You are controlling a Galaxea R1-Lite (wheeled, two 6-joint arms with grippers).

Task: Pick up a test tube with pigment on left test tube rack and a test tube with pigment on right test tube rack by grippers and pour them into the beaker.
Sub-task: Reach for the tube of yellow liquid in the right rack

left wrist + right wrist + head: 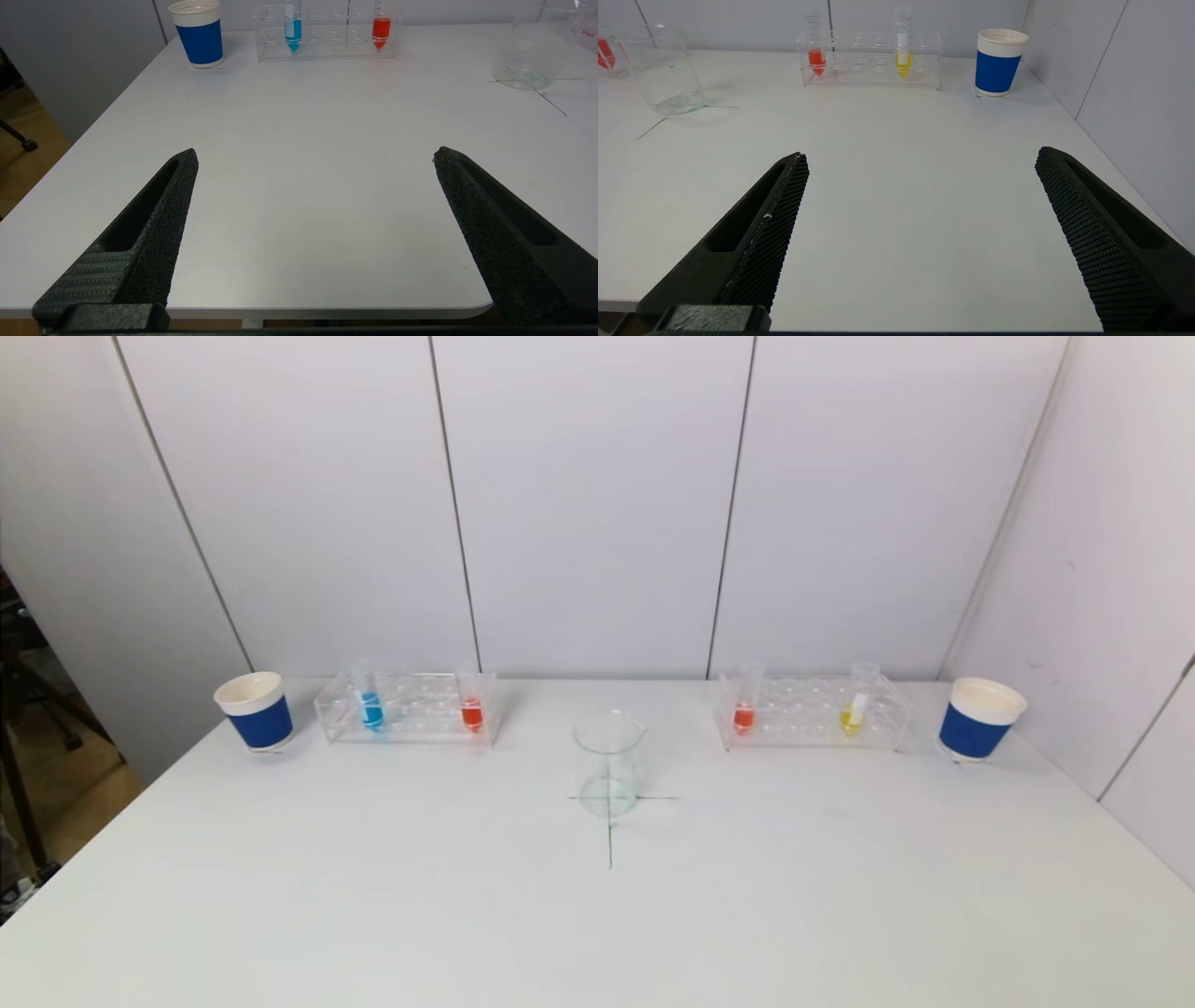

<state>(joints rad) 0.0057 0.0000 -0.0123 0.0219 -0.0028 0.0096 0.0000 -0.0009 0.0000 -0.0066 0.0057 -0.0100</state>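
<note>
Well above the near edge of the surface (373,896), left end effector (315,156) and right end effector (922,158) gape wide, holding nothing, bare room ahead to the beaker (609,763) at twelve o'clock, left test tube rack (411,709) at ten, right test tube rack (812,712) at two.

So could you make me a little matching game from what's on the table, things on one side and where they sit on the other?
Things:
1. blue tube
2. yellow tube
3. beaker
4. left rack's red tube

Places:
A. middle of the table, on the drawn cross
B. right rack, end nearer the right cup
C. left rack, end nearer the beaker
D. left rack, end nearer the left cup

Pairs: 1-D, 2-B, 3-A, 4-C
</note>
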